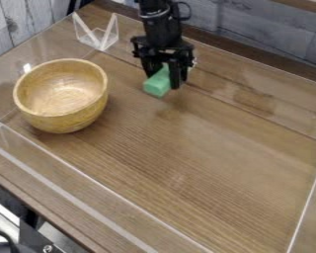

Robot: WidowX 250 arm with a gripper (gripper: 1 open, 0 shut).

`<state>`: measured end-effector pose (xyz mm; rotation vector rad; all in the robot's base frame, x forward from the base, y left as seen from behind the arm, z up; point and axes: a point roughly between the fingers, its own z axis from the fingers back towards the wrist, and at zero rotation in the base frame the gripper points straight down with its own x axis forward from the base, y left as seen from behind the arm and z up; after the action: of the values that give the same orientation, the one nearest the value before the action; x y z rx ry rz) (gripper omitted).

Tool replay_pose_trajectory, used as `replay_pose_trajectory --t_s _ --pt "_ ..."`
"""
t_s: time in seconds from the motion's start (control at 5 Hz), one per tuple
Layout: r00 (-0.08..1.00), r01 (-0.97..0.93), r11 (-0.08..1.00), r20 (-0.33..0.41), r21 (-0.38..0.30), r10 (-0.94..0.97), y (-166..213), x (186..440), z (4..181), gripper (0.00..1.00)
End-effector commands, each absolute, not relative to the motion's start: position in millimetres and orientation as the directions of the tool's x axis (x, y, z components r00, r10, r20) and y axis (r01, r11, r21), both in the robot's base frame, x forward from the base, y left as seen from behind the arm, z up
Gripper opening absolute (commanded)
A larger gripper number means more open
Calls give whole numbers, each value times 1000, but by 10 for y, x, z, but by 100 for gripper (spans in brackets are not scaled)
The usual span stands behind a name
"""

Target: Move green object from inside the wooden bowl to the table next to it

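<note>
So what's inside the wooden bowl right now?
Nothing shows inside the wooden bowl: its pale inner floor and far wall look bare. The near rim may hide a little of the inner wall closest to the camera.
</note>
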<state>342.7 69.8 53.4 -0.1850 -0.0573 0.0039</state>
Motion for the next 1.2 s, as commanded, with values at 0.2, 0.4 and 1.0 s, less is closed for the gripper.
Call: replay_pose_trajectory --t_s 0.2,0.4,1.0 --pt "996 -3 987 92 -161 18 779 3502 799 0" --pt "997 9 987 79 -159 4 736 3549 732 0" --pt "998 -50 986 36 -162 56 522 3654 675 100"
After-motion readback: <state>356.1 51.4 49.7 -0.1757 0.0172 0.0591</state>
